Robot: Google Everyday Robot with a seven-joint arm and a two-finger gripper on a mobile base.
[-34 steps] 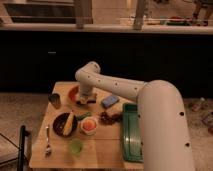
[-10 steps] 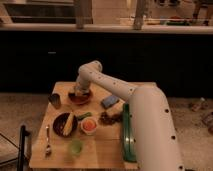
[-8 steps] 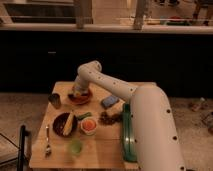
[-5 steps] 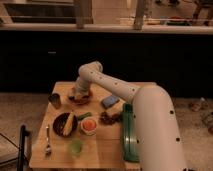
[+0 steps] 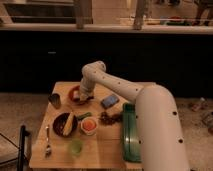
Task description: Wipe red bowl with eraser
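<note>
The red bowl (image 5: 74,94) sits at the upper left of the worktop (image 5: 102,152), and the tool (image 5: 85,99) is down right at its right edge, though I can't tell if it's clamped on anything or what's in the bowl. Below it there's a dark brown bowl (image 5: 63,125) with something yellow in it, a white cup (image 5: 88,126) with orange inside and a green cup (image 5: 75,146). A grey cup (image 5: 54,100) stands just left of the red bowl, a blue block (image 5: 109,102) lies to its right, and a green tray (image 5: 130,135) runs along the right edge, half hidden by the arm.

We see a fat white arm (image 5: 155,115), smooth rounded shell, small dark dots along it; gripper (image 5: 83,97) left of centre.
</note>
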